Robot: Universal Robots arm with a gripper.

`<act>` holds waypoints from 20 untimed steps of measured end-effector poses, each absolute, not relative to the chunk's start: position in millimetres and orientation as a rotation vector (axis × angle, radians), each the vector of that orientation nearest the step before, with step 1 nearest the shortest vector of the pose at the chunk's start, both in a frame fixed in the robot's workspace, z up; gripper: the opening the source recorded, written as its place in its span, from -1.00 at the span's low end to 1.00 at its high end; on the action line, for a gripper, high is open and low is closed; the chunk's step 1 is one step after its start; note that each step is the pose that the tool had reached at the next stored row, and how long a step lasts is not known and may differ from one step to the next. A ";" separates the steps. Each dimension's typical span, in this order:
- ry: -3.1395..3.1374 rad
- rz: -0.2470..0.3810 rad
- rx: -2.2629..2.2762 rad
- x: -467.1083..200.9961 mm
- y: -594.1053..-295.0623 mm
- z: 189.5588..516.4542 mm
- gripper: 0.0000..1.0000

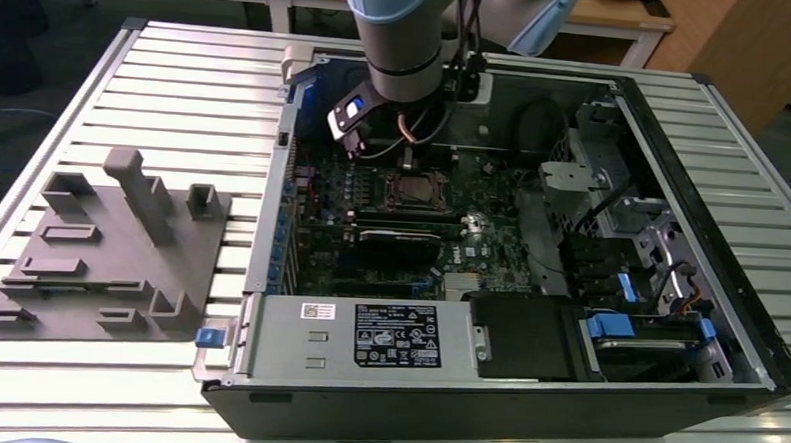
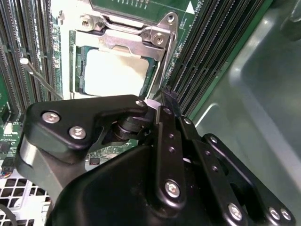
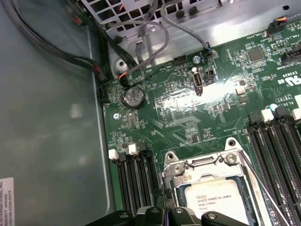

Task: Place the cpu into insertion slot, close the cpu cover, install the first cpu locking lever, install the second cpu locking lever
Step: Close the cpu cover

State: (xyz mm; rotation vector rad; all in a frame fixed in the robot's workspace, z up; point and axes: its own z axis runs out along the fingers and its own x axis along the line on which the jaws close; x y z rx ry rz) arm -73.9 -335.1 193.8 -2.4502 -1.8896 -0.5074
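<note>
The cpu (image 2: 113, 70) lies in the insertion slot (image 1: 417, 189), its pale silver top (image 3: 214, 200) showing through the cut-out. The cpu cover (image 2: 141, 40), a silver frame, is down over the chip, and its hinge end (image 3: 197, 167) sits on the socket rim. One thin wire locking lever (image 2: 40, 77) stands away from the socket, slanting past its side (image 3: 263, 186). My gripper (image 2: 162, 96) is shut, its tips right at the cover's edge beside the memory slots. In the first wrist view the gripper (image 3: 165, 212) sits just off the socket. In the exterior view the gripper (image 1: 370, 145) hangs over the board.
Black memory slots (image 2: 207, 52) flank the socket on both sides. A coin battery (image 3: 133, 97) and loose cables (image 3: 141, 47) lie beyond it. A long black card (image 1: 398, 244), the power supply (image 1: 363, 335) and drive bays (image 1: 631, 332) sit inside the case. A grey fixture (image 1: 107, 249) rests on the table.
</note>
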 end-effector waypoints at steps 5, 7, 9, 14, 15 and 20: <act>-1.873 -0.508 -2.465 -77.0 -334.5 193.6 -0.79; -1.863 -0.508 -2.475 -77.4 -333.9 193.5 -0.79; -1.853 -0.508 -2.484 -77.6 -333.3 193.5 -0.79; -1.828 -0.509 -2.507 -77.7 -331.2 193.3 -0.79; -1.824 -0.509 -2.511 -77.8 -330.7 193.2 -0.79; -1.816 -0.509 -2.518 -77.8 -327.0 193.0 -0.79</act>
